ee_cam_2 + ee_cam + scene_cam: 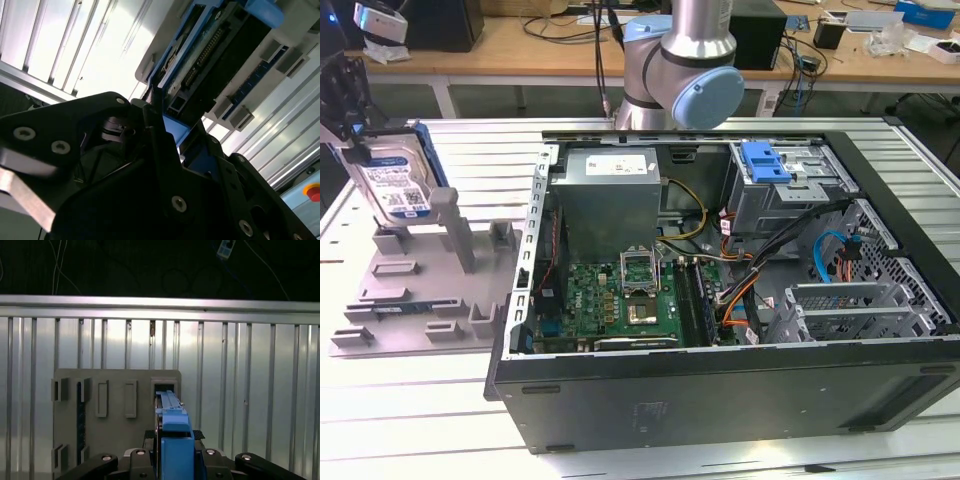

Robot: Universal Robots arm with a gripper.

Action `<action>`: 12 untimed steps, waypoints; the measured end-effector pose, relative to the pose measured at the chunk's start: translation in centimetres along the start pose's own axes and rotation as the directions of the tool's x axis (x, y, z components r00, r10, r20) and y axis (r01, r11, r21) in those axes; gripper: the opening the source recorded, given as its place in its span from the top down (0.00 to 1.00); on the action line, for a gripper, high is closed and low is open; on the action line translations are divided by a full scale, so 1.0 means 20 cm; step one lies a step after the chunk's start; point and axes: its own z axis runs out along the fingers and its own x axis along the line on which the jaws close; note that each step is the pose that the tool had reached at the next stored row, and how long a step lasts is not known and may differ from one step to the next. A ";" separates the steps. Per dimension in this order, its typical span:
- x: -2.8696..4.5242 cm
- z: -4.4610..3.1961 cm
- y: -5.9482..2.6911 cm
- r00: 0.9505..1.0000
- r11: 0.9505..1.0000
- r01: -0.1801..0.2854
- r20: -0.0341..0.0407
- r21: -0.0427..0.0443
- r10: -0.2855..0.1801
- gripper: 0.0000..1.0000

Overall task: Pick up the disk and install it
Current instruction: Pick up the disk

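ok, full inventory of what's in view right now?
disk: one, silver, blue rail, in the gripper at the fixture tray
fixture tray: one, grey, exterior view's left of the case
computer case: one, black, open, centre
power supply: one, grey, inside case
motherboard: one, green, inside case
drive-bay latch: one, blue, inside case
table: one, silver, slatted
arm: one, silver and light blue, behind case
gripper: one, black, closed on the disk
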 end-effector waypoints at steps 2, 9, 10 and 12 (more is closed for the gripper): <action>0.003 -0.143 0.000 1.000 1.000 0.000 0.012 0.000 0.000 0.63; 0.005 -0.228 0.000 1.000 1.000 0.000 0.019 0.000 0.000 0.63; 0.006 -0.242 0.000 1.000 1.000 0.000 0.020 0.001 0.000 0.63; 0.007 -0.284 -0.001 1.000 1.000 0.000 0.024 0.001 0.000 0.63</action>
